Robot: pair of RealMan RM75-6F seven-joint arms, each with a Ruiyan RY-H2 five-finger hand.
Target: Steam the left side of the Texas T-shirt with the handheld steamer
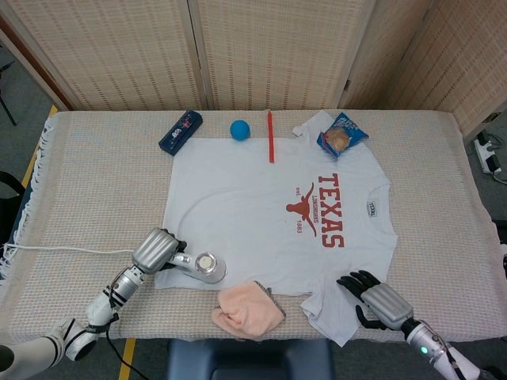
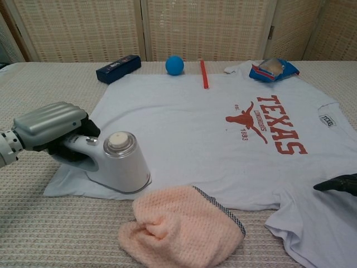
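Observation:
The white Texas T-shirt point(image 1: 261, 218) point(image 2: 195, 128) lies flat on the table, red longhorn print toward its right half. My left hand point(image 1: 154, 251) point(image 2: 51, 132) grips the handle of the white handheld steamer point(image 1: 205, 267) point(image 2: 120, 170), which stands on the shirt's near left corner by the hem. A white cord point(image 1: 63, 251) runs from it to the left. My right hand point(image 1: 379, 303) point(image 2: 338, 185) rests on the shirt's near right sleeve, dark fingers spread, holding nothing.
A peach towel point(image 1: 246, 309) point(image 2: 181, 226) lies bunched at the shirt's near hem, just right of the steamer. Along the far edge sit a dark blue box point(image 1: 180, 131), a blue ball point(image 1: 240, 130), a red stick point(image 1: 270, 136) and a snack bag point(image 1: 342, 135).

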